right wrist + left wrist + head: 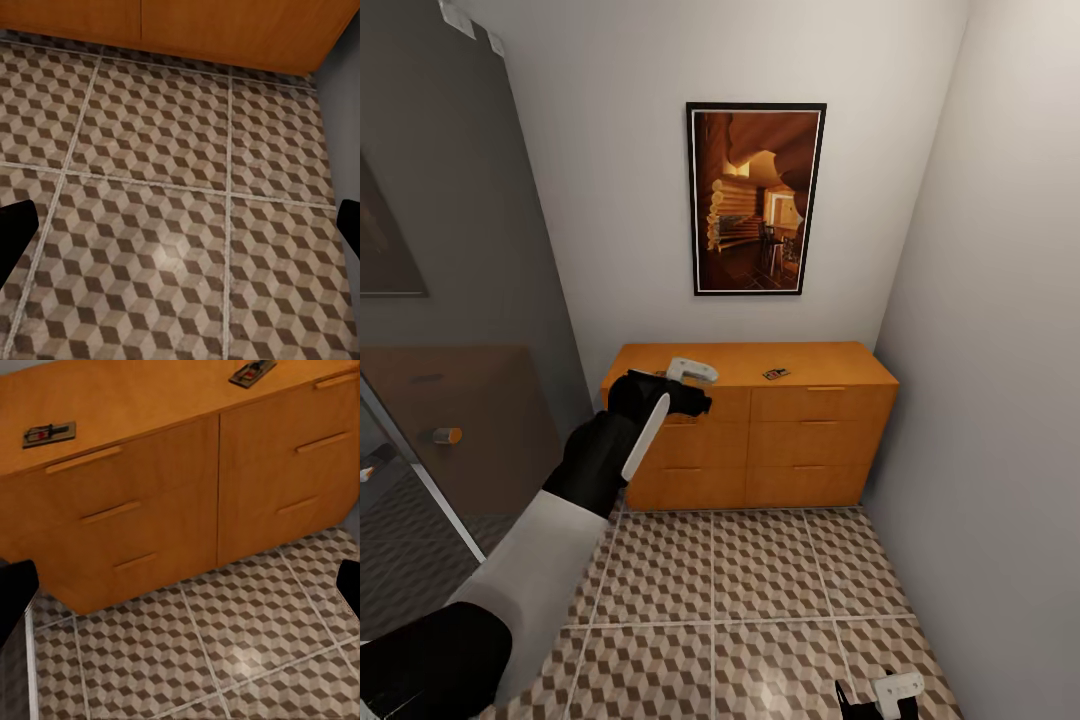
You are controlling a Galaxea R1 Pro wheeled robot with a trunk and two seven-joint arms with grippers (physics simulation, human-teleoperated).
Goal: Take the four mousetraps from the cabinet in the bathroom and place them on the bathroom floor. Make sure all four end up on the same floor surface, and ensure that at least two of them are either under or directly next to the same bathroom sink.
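The orange-brown cabinet [760, 440] stands against the back wall of a narrow alcove. One mousetrap [776, 374] lies on its top, right of centre. In the left wrist view two mousetraps [49, 433] [253, 371] rest flat on the cabinet top [150, 397], above the shut drawer fronts. My left gripper [695, 388] hovers over the cabinet's left front edge, open and holding nothing [180, 592]. My right gripper [882, 697] hangs low over the bathroom floor [760, 600], open and empty [180, 225]. The bathroom sink is out of view.
A framed picture [756, 198] hangs above the cabinet. A plain wall [1000, 400] runs close along the right side. On the left a grey glassy panel [460, 300] closes the space. Cube-patterned tiles [180, 150] stretch in front of the cabinet.
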